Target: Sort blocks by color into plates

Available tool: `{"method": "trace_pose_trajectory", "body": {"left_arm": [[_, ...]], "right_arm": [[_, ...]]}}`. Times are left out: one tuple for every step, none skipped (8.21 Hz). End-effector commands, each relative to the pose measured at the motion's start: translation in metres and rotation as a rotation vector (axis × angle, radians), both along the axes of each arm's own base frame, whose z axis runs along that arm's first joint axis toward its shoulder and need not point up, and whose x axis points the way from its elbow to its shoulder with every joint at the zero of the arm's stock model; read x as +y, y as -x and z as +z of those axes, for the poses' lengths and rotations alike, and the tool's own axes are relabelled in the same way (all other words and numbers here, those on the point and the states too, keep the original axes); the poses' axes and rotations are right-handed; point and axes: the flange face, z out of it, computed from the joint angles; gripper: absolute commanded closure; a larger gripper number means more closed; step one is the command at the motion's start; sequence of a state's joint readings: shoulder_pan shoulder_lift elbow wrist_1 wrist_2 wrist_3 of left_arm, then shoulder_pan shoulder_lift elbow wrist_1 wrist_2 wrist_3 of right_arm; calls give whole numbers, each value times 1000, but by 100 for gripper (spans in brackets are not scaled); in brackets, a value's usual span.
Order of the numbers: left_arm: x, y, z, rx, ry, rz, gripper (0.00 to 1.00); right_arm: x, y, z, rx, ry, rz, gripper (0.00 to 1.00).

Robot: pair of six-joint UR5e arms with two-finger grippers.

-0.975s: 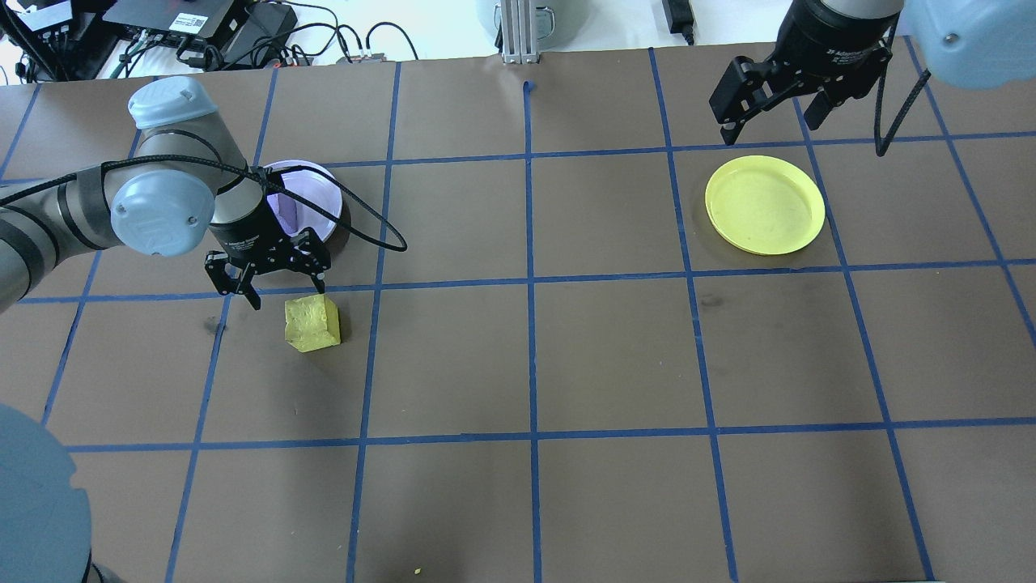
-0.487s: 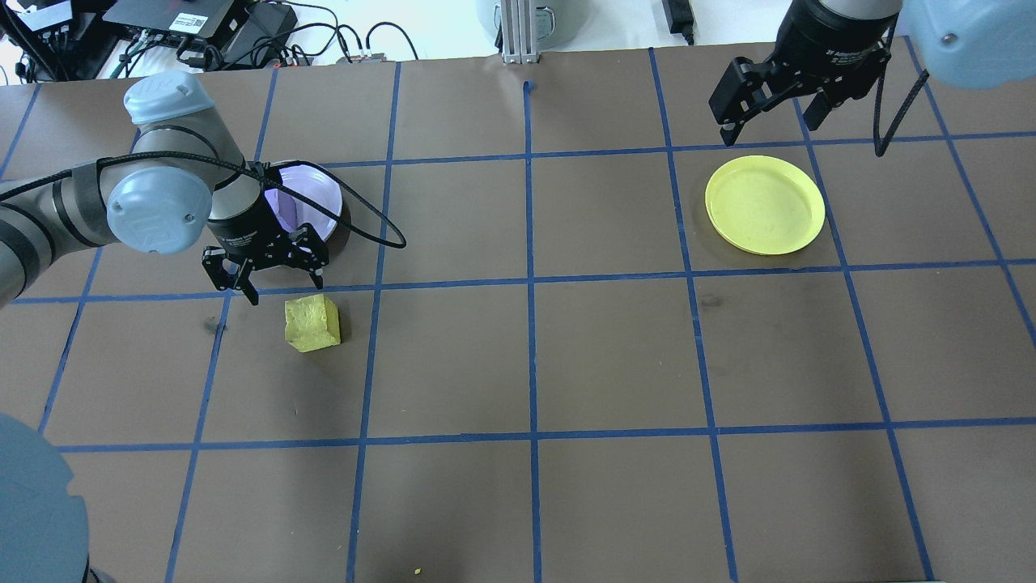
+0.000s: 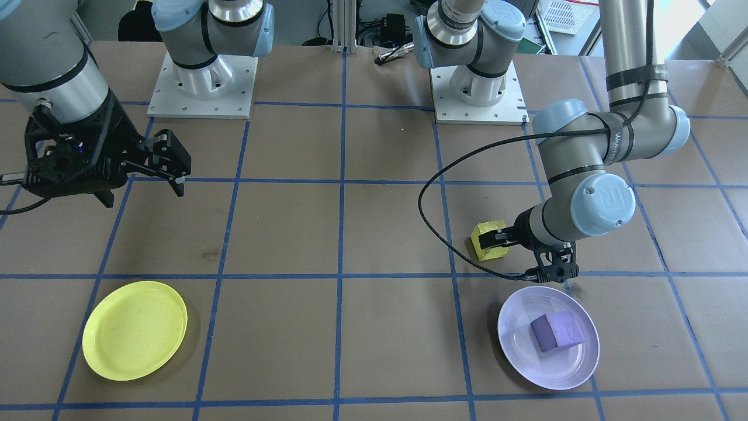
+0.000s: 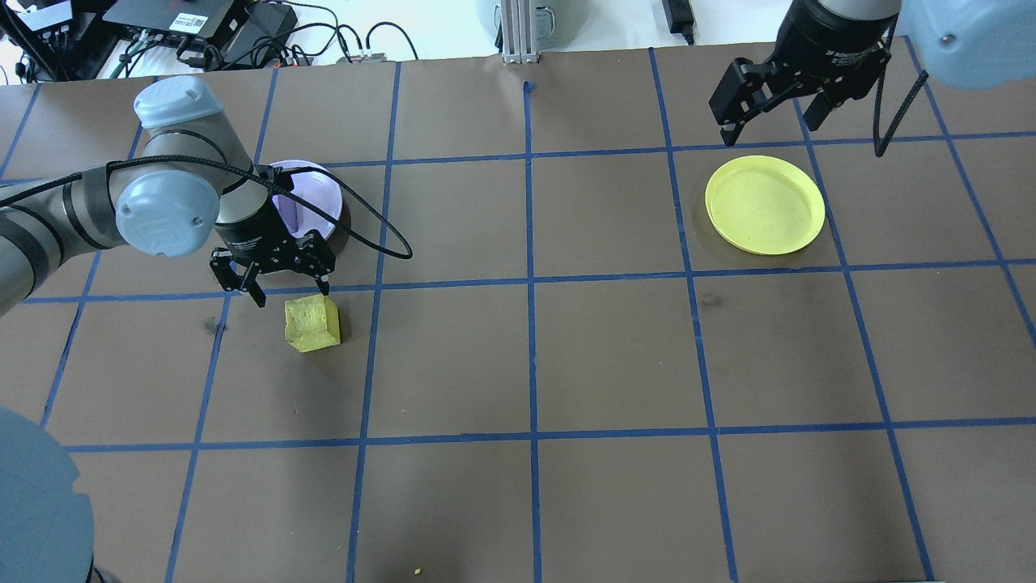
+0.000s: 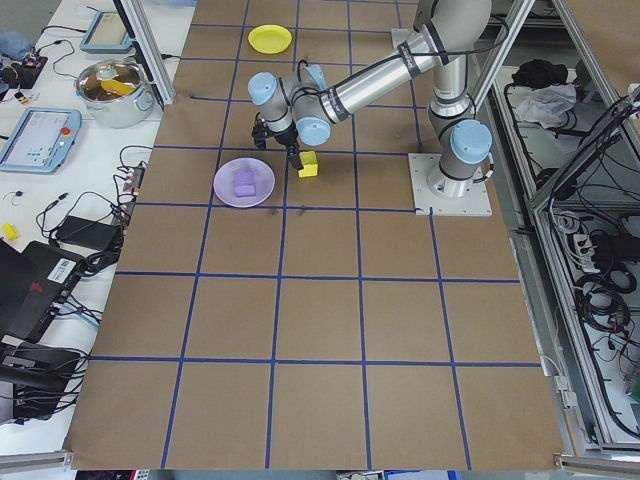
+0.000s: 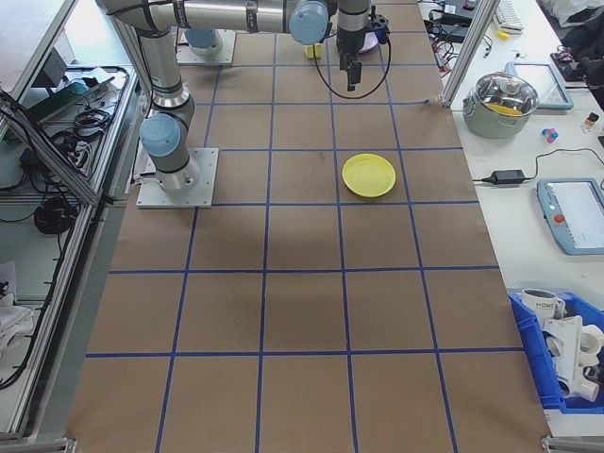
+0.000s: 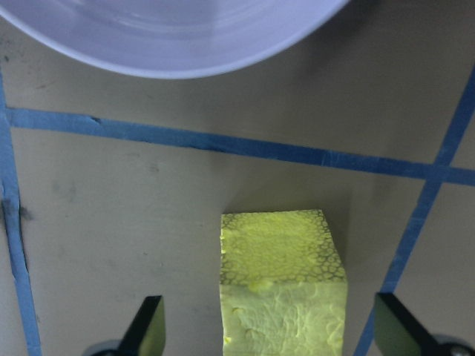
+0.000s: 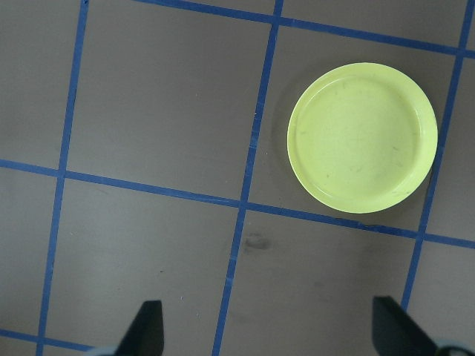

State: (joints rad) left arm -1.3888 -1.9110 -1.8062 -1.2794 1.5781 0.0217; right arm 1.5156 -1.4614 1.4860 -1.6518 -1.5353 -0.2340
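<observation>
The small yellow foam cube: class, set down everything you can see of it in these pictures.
The small yellow foam cube is bright yellow and matte, its top cracked and its sides rough and worn. It sits flat on the brown paper-covered table, inside a blue-taped square, just short of the lavender plastic plate and far from the yellow plastic plate. The left gripper hangs open beside it; nothing grips it.

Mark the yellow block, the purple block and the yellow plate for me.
yellow block point(image 4: 311, 323), overhead exterior view, centre of its top face.
purple block point(image 3: 557, 331), exterior front-facing view, middle of the cube.
yellow plate point(image 4: 764, 206), overhead exterior view, bare middle of the dish.
</observation>
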Motion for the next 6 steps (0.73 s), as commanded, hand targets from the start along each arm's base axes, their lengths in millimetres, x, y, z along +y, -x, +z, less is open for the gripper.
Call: {"method": "trace_pose_trajectory", "body": {"left_arm": [[0, 1, -6, 29, -7, -93, 0], [0, 0, -6, 37, -6, -123, 0], [0, -1, -12, 43, -16, -135, 0], [3, 0, -23, 49, -34, -134, 0], [7, -2, -31, 52, -44, -124, 0], [10, -4, -35, 55, -49, -118, 0]], "right_arm": [[0, 0, -1, -1, -1, 1, 0], [0, 0, 0, -1, 0, -1, 0], [0, 0, -1, -1, -1, 1, 0], [-3, 0, 1, 1, 19, 1, 0], [-3, 0, 1, 3, 22, 1, 0], [-4, 0, 1, 0, 23, -4, 0]]}}
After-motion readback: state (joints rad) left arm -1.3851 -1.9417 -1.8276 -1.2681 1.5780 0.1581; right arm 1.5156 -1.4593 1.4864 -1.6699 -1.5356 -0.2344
